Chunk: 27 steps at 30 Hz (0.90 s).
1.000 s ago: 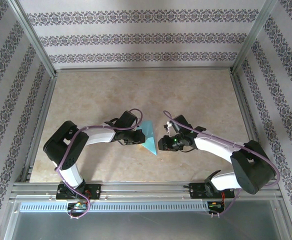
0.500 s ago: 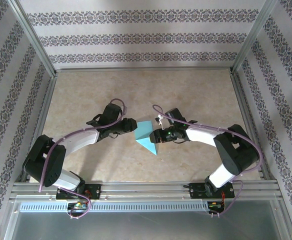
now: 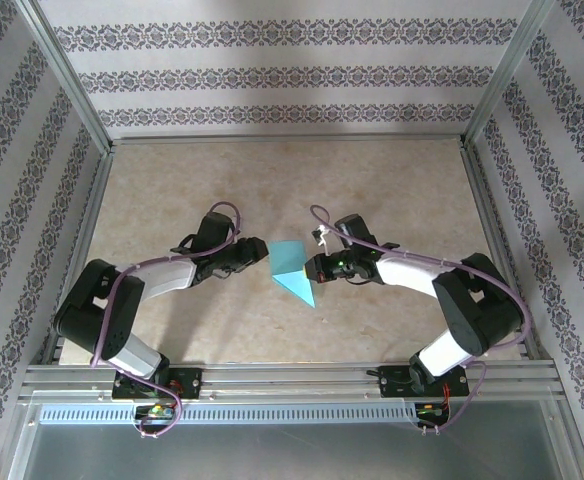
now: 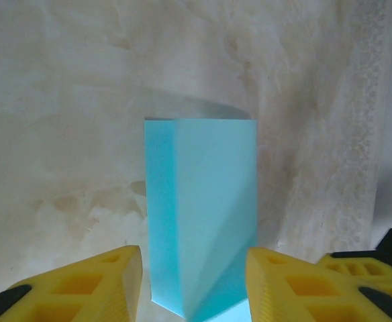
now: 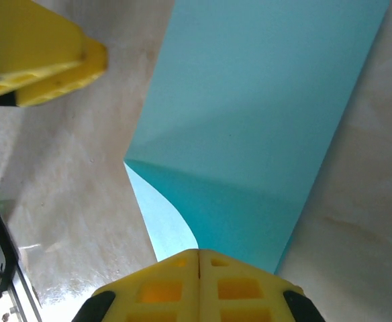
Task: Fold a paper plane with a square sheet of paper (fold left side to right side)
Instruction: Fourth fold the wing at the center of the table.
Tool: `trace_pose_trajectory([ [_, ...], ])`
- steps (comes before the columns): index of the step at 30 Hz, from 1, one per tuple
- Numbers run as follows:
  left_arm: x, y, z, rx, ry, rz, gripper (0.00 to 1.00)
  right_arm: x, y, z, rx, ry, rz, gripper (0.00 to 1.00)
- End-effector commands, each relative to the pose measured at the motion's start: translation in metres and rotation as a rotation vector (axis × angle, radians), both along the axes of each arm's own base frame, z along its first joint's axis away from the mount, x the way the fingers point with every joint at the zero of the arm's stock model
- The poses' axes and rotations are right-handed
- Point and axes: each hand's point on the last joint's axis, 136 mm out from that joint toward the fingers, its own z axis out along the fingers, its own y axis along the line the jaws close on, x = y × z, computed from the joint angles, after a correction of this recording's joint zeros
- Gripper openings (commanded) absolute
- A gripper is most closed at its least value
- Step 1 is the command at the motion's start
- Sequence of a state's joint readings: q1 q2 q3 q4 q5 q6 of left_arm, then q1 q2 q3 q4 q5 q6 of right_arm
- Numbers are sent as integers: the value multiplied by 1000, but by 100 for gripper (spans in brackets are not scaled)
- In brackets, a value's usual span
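The right pincer is clenched on the paper plane at its tips and the left pincer is released, with the paper just ahead of it, so the left-to-right fold seems in hand and next calls for carrying the flap across.

One paper plane is counted at mid-frame. Two grippers are counted beside it: the left gripper and the right gripper. One table is counted beneath them.
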<state>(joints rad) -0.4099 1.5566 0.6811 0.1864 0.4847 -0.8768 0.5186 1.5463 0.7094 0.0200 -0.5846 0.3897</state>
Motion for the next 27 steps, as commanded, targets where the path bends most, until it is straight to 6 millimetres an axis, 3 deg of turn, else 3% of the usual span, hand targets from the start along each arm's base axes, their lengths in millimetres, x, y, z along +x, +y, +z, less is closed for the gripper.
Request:
trace_pose_trajectory([
  [1,15,-12,15,-56,-41,-44,45,2,-3,9,22,-30,-17,0],
  [11,31,-35,5,-63,-25,-97,48,1,-9,12,37,-37,-43,0],
  [18,37,-40,-3,-46,-15,-90,49,-1,-12,12,42,-36,-58,0],
  [21,37,-46,-2,-77,-12,-106,41,-2,-13,11,42,-34,-60,0],
  [25,39,-55,3,-117,-28,-121,25,0,-18,13,21,-38,-79,19],
  [27,39,-57,6,-116,-40,-121,24,2,-26,17,-37,-56,-107,29],
])
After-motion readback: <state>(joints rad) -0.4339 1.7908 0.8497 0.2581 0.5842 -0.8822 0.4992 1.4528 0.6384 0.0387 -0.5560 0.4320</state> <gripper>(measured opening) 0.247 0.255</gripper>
